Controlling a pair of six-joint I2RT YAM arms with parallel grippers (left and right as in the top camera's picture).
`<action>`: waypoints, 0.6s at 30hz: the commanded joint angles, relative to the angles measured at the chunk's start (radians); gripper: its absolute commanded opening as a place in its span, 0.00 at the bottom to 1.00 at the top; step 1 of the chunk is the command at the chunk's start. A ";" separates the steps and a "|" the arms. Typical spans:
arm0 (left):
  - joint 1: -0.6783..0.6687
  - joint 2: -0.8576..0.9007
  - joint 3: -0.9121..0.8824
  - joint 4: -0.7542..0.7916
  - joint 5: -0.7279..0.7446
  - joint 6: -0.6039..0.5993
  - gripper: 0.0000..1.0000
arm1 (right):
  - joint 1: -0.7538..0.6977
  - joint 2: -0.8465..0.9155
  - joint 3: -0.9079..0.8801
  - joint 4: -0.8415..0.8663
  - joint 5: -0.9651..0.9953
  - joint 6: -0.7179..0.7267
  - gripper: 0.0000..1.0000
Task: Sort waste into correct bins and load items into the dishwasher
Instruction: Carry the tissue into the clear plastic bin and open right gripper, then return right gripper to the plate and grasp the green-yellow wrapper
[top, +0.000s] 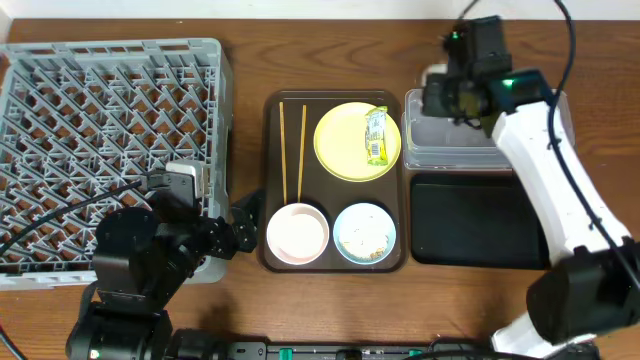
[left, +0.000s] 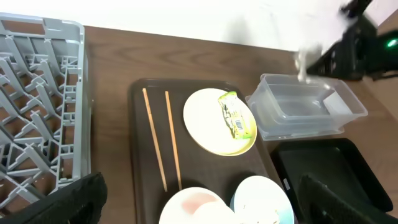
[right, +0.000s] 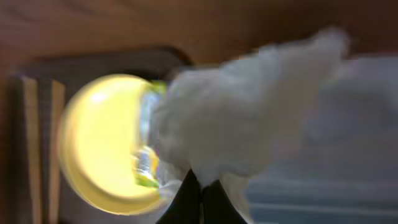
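Currently the right gripper is pinched closed on the crumpled white tissue, which bulges out above the dark fingertips in the right wrist view. In the overhead view that arm sits at the upper right of the frame, over the clear tub. The left wrist view shows the tissue as a blurred pale scrap hanging above the tub's far end. The black tray lies just below the tub in the frame, right beside it.

The left gripper stands wide open and holds nothing. It is at the lower left of centre, between the grey dish rack and the brown serving tray.

On the serving tray, the yellow plate lies at the upper right with the green-yellow wrapper resting on its right edge. The two chopsticks lie parallel along the tray's left side. The white-pinkish bowl sits at the tray's lower left and the light blue bowl at its lower right. Beige crumbs lie inside the blue one.
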 joint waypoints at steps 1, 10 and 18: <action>0.003 -0.005 0.026 -0.001 0.013 -0.013 0.98 | -0.001 0.055 -0.036 -0.017 -0.081 -0.052 0.01; 0.003 -0.005 0.026 -0.001 0.013 -0.013 0.98 | 0.024 0.011 -0.026 0.048 -0.204 -0.083 0.69; 0.003 -0.005 0.026 0.000 0.013 -0.013 0.98 | 0.263 0.078 -0.027 0.096 -0.020 -0.124 0.60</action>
